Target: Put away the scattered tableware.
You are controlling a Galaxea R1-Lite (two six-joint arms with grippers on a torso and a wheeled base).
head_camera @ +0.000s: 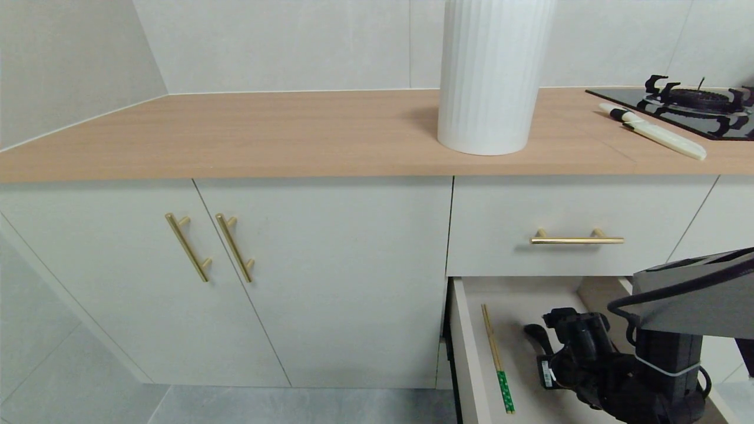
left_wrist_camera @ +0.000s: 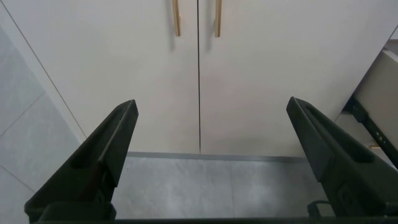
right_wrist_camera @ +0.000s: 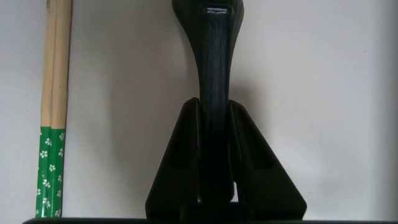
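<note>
1. Clamped between the closed fingers of the right gripper [right_wrist_camera: 214, 107] is a black utensil [right_wrist_camera: 213, 50], held by its slim handle, with its wider end pointing away from the gripper over the floor of the open drawer [head_camera: 467, 347]. Whether the utensil touches the drawer floor cannot be told.
2. A pair of wooden chopsticks [head_camera: 496, 359] with green patterned ends is laid to the left of the utensil, apart from it and near the drawer's left wall.
3. A shut drawer with a gold handle [head_camera: 577, 239] is seen just above the open one.
4. Further left, the left gripper [left_wrist_camera: 210, 107] is held with its fingers spread wide and nothing between them, facing the two shut cabinet doors [left_wrist_camera: 267, 81].
5. On the wooden countertop [head_camera: 265, 129] above, a white ribbed container [head_camera: 492, 76] is stood upright; to its right a white-bladed knife [head_camera: 654, 132] is laid beside the black stove [head_camera: 695, 103].
</note>
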